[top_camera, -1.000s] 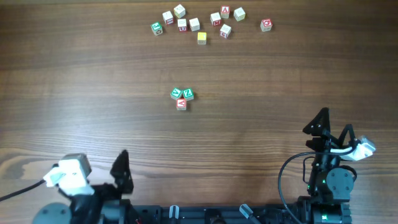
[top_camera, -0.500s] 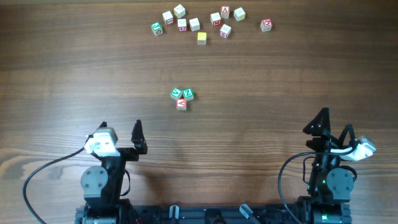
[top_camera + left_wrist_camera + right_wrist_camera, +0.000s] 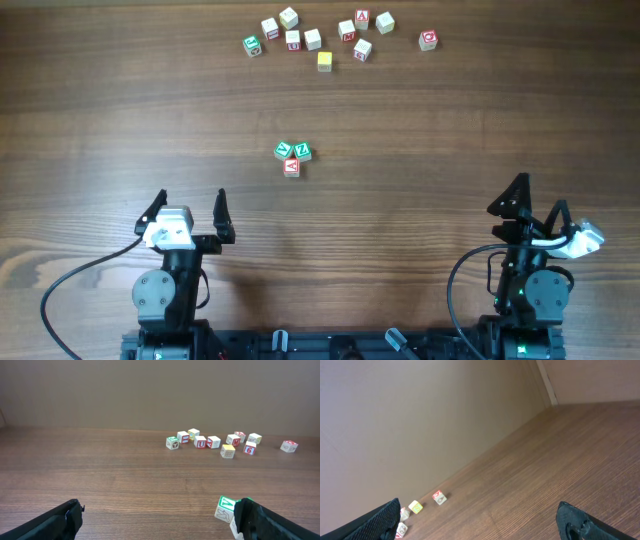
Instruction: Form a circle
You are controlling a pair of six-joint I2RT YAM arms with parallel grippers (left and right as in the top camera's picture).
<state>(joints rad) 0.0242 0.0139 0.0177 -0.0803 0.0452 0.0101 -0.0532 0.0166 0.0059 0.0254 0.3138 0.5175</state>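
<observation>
The cluster of three letter cubes (image 3: 292,158) sits near the middle of the table (image 3: 450,120): two green-printed ones side by side, one reading "Z", with the red "A" touching them on the near side. The other green letter is too small to read. From the left wrist, a finger (image 3: 260,522) hides most of the cluster. A larger bunch of letter cubes (image 3: 320,38) lies along the far edge. Near the near edge, the left gripper (image 3: 190,198) and right gripper (image 3: 538,196) gape wide, holding nothing.

Wood table (image 3: 120,120): three-cube cluster (image 3: 293,157) mid; cube bunch (image 3: 313,39) far.
</observation>
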